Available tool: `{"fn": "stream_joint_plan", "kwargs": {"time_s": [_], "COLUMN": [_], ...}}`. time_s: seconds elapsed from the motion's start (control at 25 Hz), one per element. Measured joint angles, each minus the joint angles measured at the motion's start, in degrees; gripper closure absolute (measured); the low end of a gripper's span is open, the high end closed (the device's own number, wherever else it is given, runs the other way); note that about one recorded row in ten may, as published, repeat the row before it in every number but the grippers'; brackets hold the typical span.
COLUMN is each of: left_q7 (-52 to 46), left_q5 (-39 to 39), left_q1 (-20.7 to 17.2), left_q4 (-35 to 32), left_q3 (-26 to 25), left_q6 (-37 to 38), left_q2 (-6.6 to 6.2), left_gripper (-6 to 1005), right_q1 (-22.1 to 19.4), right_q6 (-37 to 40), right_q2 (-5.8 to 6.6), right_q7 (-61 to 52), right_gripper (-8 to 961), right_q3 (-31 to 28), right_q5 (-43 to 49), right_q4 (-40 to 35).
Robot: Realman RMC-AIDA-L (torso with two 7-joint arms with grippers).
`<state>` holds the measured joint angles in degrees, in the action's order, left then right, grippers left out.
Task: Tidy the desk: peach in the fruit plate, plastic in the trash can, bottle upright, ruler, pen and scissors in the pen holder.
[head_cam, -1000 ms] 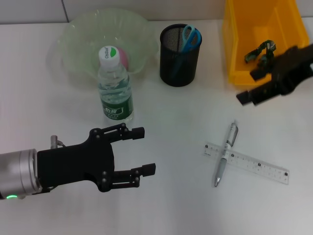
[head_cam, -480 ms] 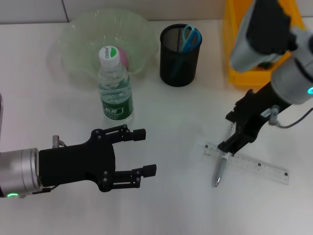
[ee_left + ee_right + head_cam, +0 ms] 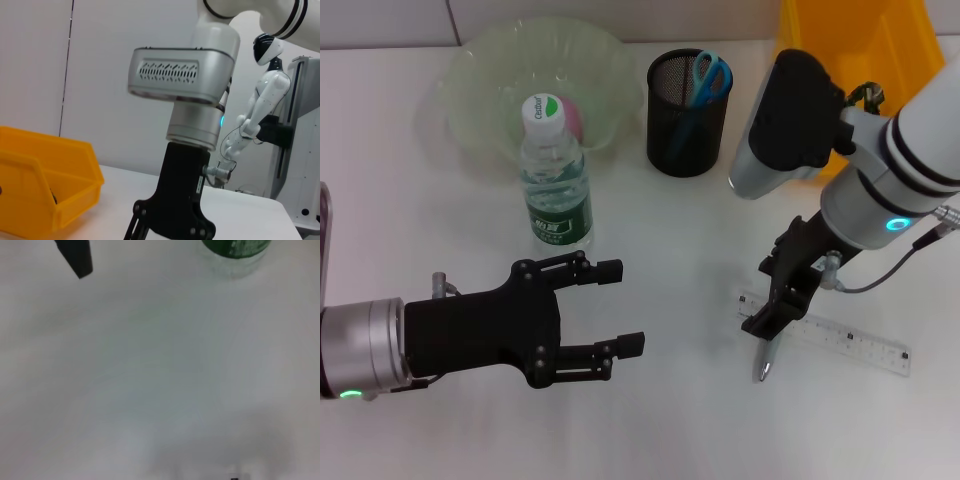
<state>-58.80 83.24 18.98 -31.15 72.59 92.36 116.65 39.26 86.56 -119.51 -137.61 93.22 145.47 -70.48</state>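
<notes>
My right gripper (image 3: pixel 762 296) is open and low over the upper part of the silver pen (image 3: pixel 766 360), which lies across the clear ruler (image 3: pixel 850 345) on the white table. My left gripper (image 3: pixel 626 307) is open and empty at the front left. The water bottle (image 3: pixel 557 175) stands upright before the green fruit plate (image 3: pixel 470 70), with the pink peach (image 3: pixel 574 122) in the plate. Blue-handled scissors (image 3: pixel 710 75) stand in the black mesh pen holder (image 3: pixel 685 125). The plastic (image 3: pixel 865 95) lies in the yellow trash bin (image 3: pixel 800 80).
The left wrist view shows my right arm's grey wrist (image 3: pixel 182 80) and the yellow bin (image 3: pixel 45 175). The right wrist view shows the bottle's base (image 3: pixel 235 247) and one black finger (image 3: pixel 75 257) of the left gripper over the white table.
My right arm has swung from over the yellow bin down and left to the pen and ruler. The left gripper has barely moved.
</notes>
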Motion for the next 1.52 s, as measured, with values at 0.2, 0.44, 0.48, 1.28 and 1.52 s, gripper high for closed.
{"fn": "stream_joint_plan", "kwargs": {"time_s": [0.2, 0.44, 0.48, 1.28, 1.52], "left_q7": [0.00, 0.02, 0.05, 0.37, 0.59], "left_q5": [0.00, -0.01, -0.01, -0.01, -0.01], "left_q1": [0.00, 0.00, 0.00, -0.14, -0.12], "left_q4": [-0.04, -0.05, -0.05, -0.05, -0.05], "left_q3": [0.00, -0.13, -0.17, -0.18, -0.21], "left_q6": [-0.13, -0.32, -0.35, -0.35, -0.62], "left_q2": [0.00, 0.07, 0.07, 0.16, 0.17], "left_gripper": [202, 202, 202, 202, 202], "right_q1": [0.56, 0.92, 0.93, 2.44, 3.09], "right_q6": [-1.95, -2.59, -2.61, -3.86, -4.04], "right_q2": [-0.08, -0.11, -0.11, -0.11, -0.07], "right_q7": [-0.92, -1.33, -1.40, -2.08, -2.65], "right_gripper": [151, 158, 161, 501, 555], "right_q3": [1.10, 1.30, 1.32, 1.98, 1.75], "right_q5": [-0.08, -0.28, -0.28, -1.66, -1.28], "right_q4": [2.13, 3.02, 3.02, 6.26, 7.68]}}
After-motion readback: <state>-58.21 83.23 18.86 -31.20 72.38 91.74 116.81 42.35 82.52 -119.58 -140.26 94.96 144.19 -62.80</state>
